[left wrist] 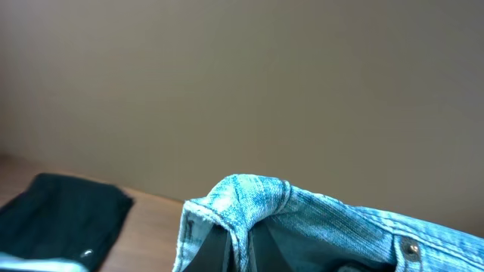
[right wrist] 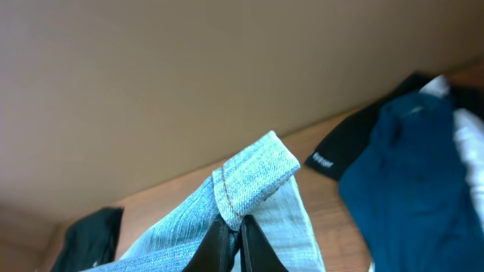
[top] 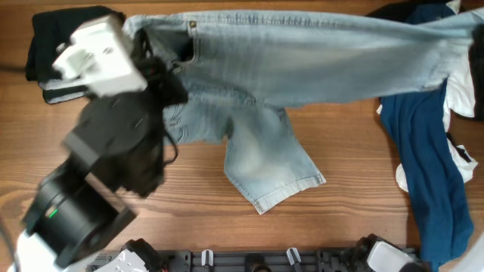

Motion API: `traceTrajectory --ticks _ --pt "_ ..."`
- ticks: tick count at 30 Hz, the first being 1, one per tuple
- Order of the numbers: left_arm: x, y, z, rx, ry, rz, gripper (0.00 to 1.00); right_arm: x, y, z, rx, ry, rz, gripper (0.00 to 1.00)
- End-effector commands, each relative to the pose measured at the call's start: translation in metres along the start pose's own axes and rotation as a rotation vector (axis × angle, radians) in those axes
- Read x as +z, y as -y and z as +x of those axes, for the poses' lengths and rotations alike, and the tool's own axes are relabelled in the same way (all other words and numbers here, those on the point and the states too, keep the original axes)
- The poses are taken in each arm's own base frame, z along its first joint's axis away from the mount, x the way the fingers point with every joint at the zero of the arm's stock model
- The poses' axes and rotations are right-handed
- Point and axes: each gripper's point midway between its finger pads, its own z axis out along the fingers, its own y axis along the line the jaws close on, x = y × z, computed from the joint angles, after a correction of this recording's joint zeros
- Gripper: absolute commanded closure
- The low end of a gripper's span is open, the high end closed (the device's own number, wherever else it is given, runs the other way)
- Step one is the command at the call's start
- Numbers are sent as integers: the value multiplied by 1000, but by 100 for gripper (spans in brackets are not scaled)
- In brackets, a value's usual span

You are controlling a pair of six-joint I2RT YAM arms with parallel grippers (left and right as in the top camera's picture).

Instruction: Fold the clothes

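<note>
- The worktop (top: 348, 166) is brown wood, its grain running left to right in the overhead view.
- A plain beige wall (left wrist: 242, 75) stands behind the worktop's far edge, filling most of both wrist views.

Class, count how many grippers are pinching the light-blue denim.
2. The left gripper clamps a fold of the denim at its waistband end; the right gripper clamps a stitched edge. Neither is hidden.

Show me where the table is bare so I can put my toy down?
Biggest bare wood: in front of the stretched denim, between its hanging leg and the navy garment. A smaller patch lies between that leg and the left arm, near the front edge. Crowded: far left, arm and black garment; far right, white garment beside the navy.
</note>
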Motion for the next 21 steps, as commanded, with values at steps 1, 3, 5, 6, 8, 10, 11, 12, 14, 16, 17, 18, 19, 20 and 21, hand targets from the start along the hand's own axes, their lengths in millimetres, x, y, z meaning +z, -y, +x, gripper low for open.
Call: traceTrajectory --ticks 1,3,5,6,8,10,11,12,14,16,17,18,19,20,21 --pt "33 -41 -3 42 53 -278 96 74 39 15 1 -123 58 96" --pt "66 -42 22 101 -4 -327 96 133 49 40 21 -223 73 95" --pt "101 -46 51 124 -76 -347 96 187 56 70 31 -310 77 96" --pt "117 -49 66 126 -115 -350 96 203 60 80 41 -333 85 96" --pt "155 -60 104 148 -219 -361 96 247 69 111 57 -396 92 96" --pt "186 -80 137 137 -278 -420 96 288 74 143 71 -443 91 96" --pt "198 -88 149 136 -293 -445 96 304 74 155 65 -454 82 96" --pt "217 -96 169 139 -317 -462 96 324 75 172 76 -466 87 96" --pt "242 -105 193 133 -332 -473 96 351 75 194 63 -465 102 96" --pt "265 -113 212 121 -324 -484 96 374 69 206 44 -434 105 96" --pt "272 -115 217 113 -314 -487 96 383 63 209 27 -414 93 96" --pt "285 -120 225 101 -296 -492 96 400 54 212 -8 -368 77 96" --pt "295 -123 231 89 -278 -494 76 409 46 212 -29 -333 65 82" --pt "302 -125 235 79 -263 -494 16 418 40 212 -48 -299 56 53" --pt "311 -128 235 60 -232 -491 0 430 25 207 -81 -229 28 0"
